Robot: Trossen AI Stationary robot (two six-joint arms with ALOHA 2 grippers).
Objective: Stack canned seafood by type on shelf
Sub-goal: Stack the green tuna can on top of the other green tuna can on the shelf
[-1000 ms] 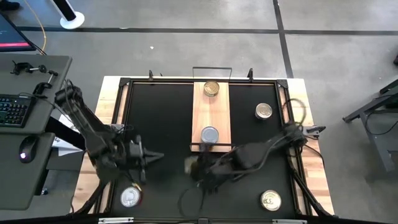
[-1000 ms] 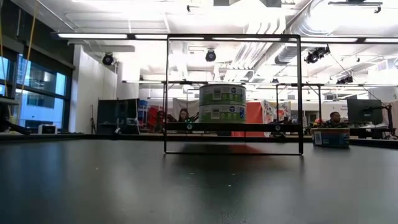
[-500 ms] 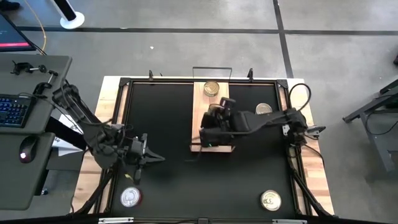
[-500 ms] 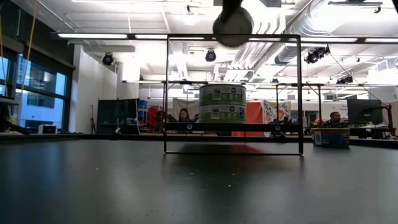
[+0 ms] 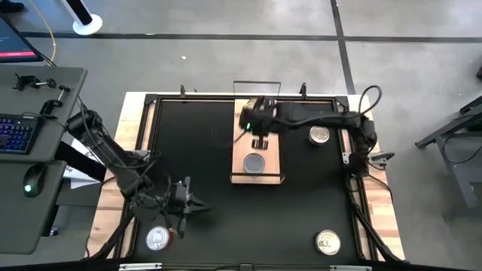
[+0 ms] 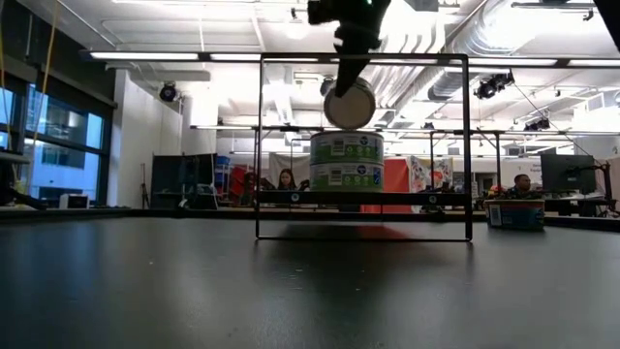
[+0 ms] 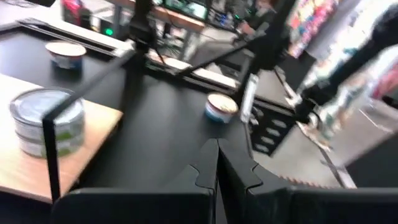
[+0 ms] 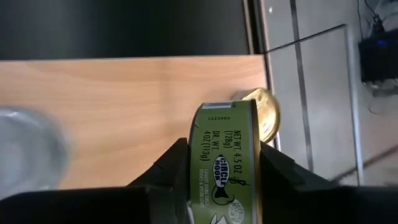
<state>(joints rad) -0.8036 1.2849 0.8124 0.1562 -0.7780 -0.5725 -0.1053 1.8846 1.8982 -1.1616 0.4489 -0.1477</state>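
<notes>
Black desk (image 5: 196, 143) holds the wooden shelf (image 5: 269, 161). Right hand (image 5: 257, 125) has moved from the shelf's near end to its far end, gripping a green can (image 8: 225, 163) on edge above a gold can (image 8: 268, 112). Left hand (image 5: 197, 205), fingers clenched together, has slid nearer the desk's front.

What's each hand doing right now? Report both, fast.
Left hand: shut, empty, high over the black tabletop near its front-left corner.
Right hand: shut on a green-labelled can, held on edge above the shelf.
</notes>
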